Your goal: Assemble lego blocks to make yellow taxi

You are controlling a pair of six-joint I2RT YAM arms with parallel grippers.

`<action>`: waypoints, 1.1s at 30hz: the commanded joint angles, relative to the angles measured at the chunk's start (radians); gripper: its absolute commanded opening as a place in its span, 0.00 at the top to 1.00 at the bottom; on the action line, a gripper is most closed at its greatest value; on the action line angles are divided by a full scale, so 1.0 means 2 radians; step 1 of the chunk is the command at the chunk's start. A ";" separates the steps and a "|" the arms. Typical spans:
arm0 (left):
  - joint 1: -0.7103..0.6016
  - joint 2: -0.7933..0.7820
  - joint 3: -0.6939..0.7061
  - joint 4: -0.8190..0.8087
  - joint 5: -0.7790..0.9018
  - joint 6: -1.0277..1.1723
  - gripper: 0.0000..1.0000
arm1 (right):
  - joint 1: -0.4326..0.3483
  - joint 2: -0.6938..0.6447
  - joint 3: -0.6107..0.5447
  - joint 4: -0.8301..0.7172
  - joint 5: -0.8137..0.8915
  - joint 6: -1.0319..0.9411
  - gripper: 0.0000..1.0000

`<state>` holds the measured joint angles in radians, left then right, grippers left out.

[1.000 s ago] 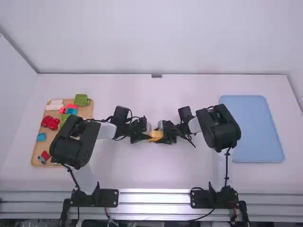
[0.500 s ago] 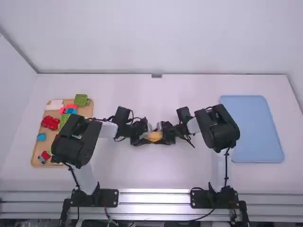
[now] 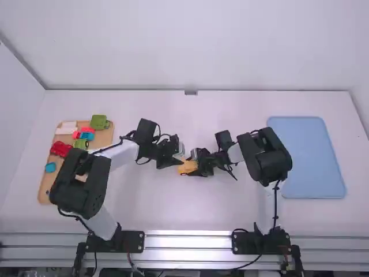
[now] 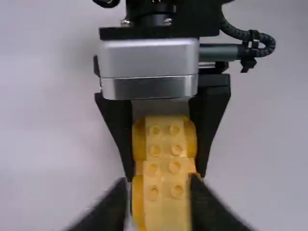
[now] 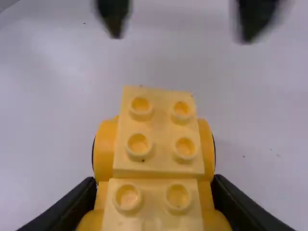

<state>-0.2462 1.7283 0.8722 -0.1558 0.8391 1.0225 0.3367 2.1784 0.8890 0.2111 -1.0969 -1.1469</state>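
The left gripper [image 5: 182,31], at the top of the right wrist view, has its fingers a little apart and empty, its arm having just lifted it in the high view. The right gripper [image 4: 165,174] is closed on the sides of the joined yellow blocks [image 5: 159,130], mid-frame in the high view. That probably ends a pressing step.
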 commanded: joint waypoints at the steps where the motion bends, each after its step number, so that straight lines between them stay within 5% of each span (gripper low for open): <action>1: 0.001 -0.004 -0.006 0.002 0.019 0.011 0.98 | 0.003 0.003 -0.002 -0.003 0.010 0.007 0.55; 11: -0.005 0.042 -0.055 0.127 0.034 -0.058 0.98 | 0.002 0.003 -0.002 -0.005 0.010 0.007 0.55; 33: -0.028 0.086 -0.057 0.093 -0.009 -0.059 0.98 | 0.002 0.003 -0.002 -0.003 0.010 0.007 0.55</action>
<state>-0.2722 1.8606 0.7883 0.0647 0.9306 0.9108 0.3347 2.1784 0.8871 0.2062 -1.1023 -1.1553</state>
